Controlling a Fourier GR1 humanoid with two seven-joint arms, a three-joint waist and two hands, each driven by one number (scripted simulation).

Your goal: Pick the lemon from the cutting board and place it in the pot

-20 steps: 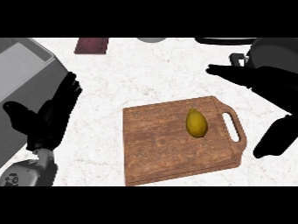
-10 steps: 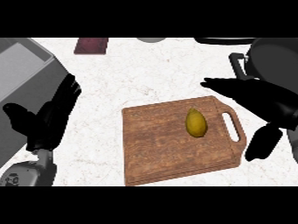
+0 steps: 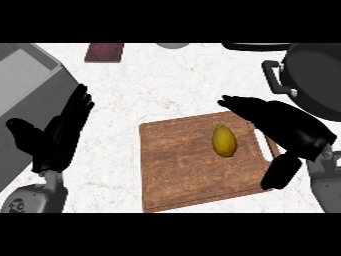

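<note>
A small yellow lemon (image 3: 225, 140) lies on a brown wooden cutting board (image 3: 180, 165). It sits in the upper right part of the board, with its pointy end up. The board lies flat on a white stone counter (image 3: 143, 90) with thin grey lines in it. The board has a long hole for a handle (image 3: 266, 148) on its right side.

The black right hand (image 3: 289, 126) hangs over the right edge of the board, on top of that handle. Its fingers (image 3: 241, 105) are stretched out straight and point to the left, just above the lemon. Its thumb (image 3: 281, 173) points down, to the right of and below the lemon. The hand is spread wide and holds nothing. It is very near the lemon (I cannot tell if it touches it).

A big round black pot (image 3: 328, 75) stands at the top right of the counter, close behind the right hand. It has a small loop handle (image 3: 273, 77) on its left side. Nothing shows inside it.

The black left hand (image 3: 55, 137) rests at the left, well apart from the board. Its fingers are straight and point up, and it holds nothing. Next to it on the left is a big grey box shape (image 3: 10, 85). A flat dark red thing (image 3: 104, 51) lies at the top edge of the counter.
</note>
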